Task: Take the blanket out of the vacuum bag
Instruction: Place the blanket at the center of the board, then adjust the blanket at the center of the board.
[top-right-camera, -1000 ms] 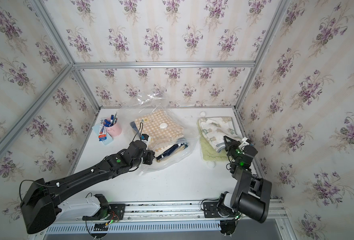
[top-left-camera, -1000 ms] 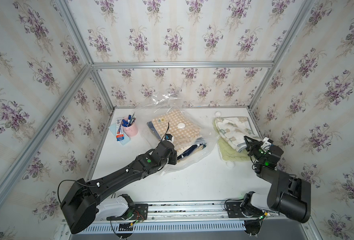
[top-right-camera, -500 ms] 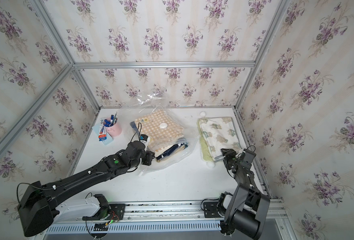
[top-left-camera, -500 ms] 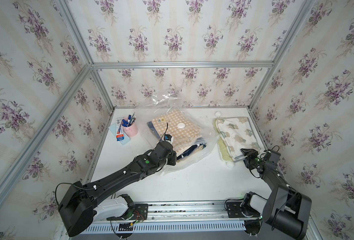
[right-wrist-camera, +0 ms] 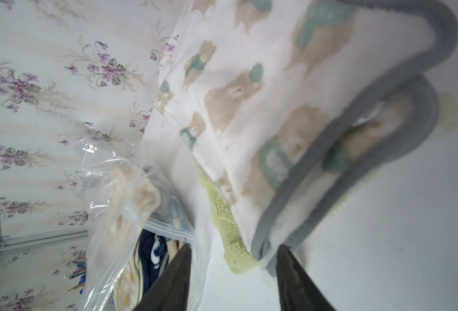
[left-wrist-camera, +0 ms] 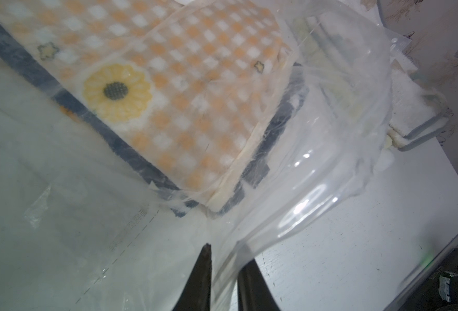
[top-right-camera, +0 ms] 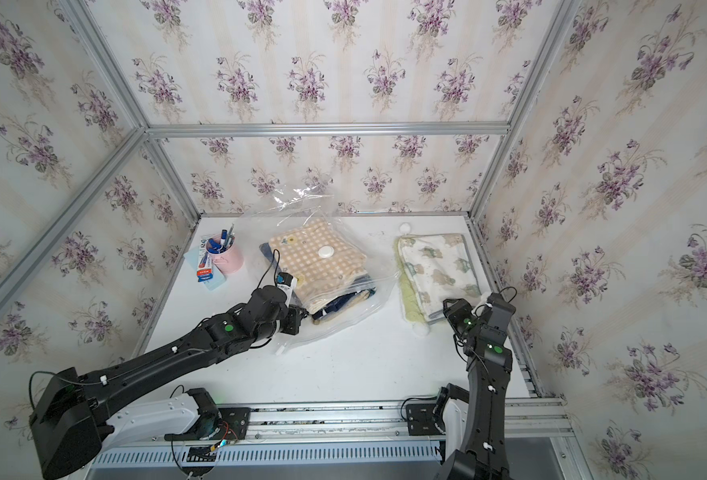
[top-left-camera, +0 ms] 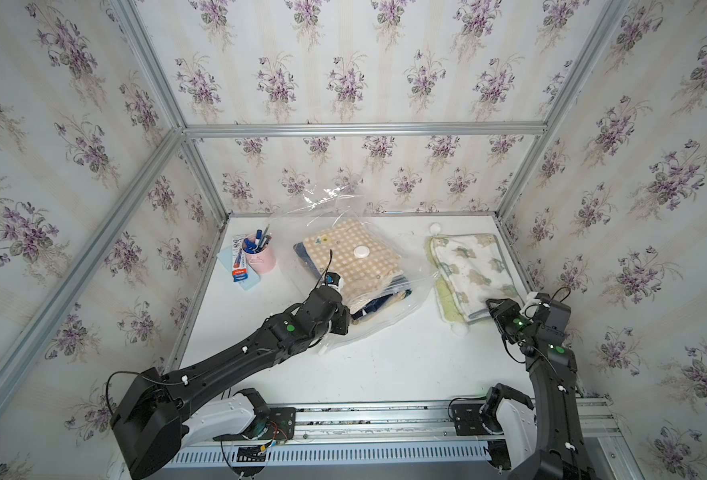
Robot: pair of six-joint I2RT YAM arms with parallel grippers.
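One pink cup of pens stands at the left of the table. The left gripper stays clenched on the near edge of the single vacuum bag (two blankets inside: checked blanket, navy blanket). To the right, the bear-print blanket, lifted a second ago, now lies flat on a yellow-green blanket. The right gripper has released it, jaws apart.

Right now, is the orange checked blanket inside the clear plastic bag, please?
Inside; the clear plastic bag wraps around the orange checked blanket.
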